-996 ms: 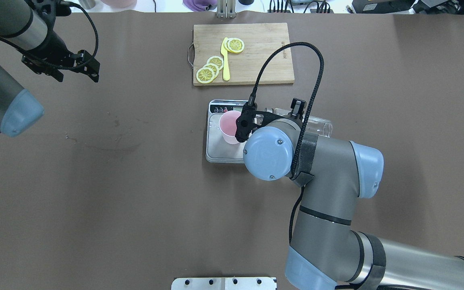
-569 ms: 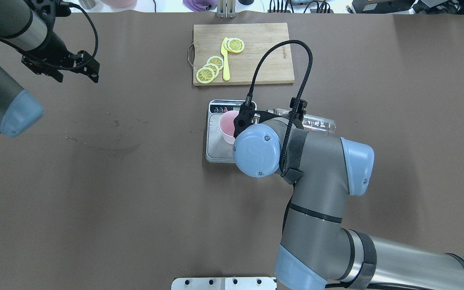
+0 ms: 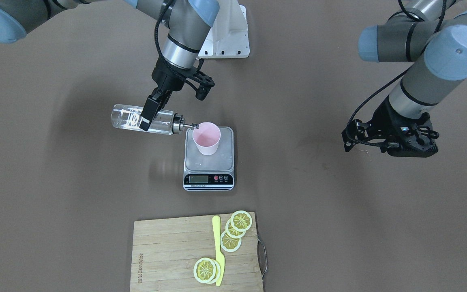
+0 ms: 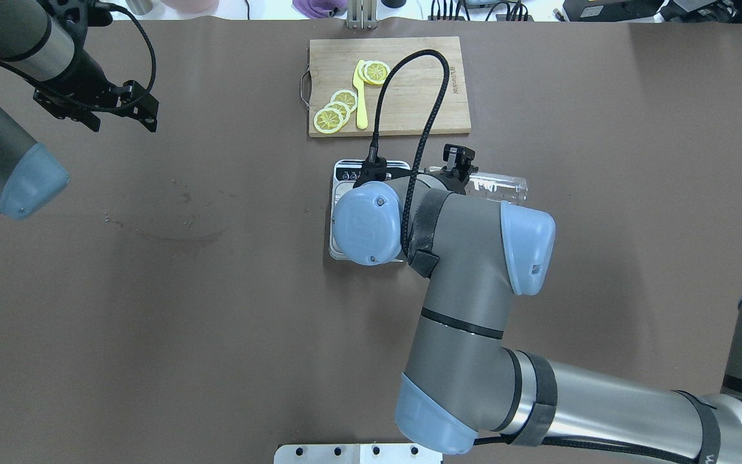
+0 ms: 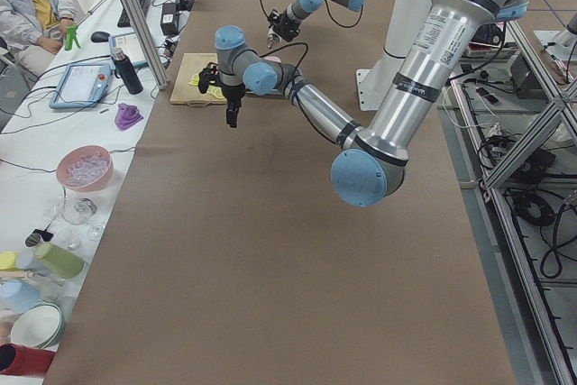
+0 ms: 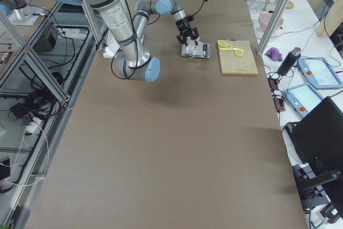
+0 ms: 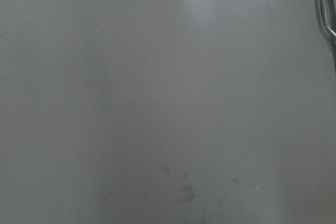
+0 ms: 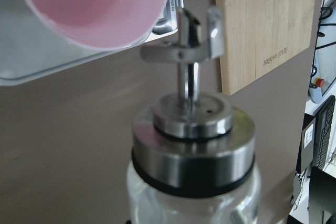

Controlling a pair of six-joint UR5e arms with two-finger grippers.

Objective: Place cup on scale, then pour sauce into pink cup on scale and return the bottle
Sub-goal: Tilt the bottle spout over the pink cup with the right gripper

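Right jaws clamped the bottle [image 3: 124, 117], which lay near-horizontal with its pourer tip at the rim of the cup [image 3: 206, 140]. The cup stood on the scale [image 3: 201, 163]. No stream showed, and the sauce level was unreadable. Judged best: tilt slowly, spout over the mouth, cup not nudged. Left jaws hung well apart, almost fully open.

Pale pink tapered cup [image 3: 206, 140] stands on steel-platform kitchen scale [image 3: 223, 157] at mid tabletop [image 3: 55, 202]. Clear glass bottle [image 3: 123, 117] lies level on the scale's robot-right side (spout at cup rim). Wooden cutting board [image 3: 168, 251] lies toward the operators' edge.
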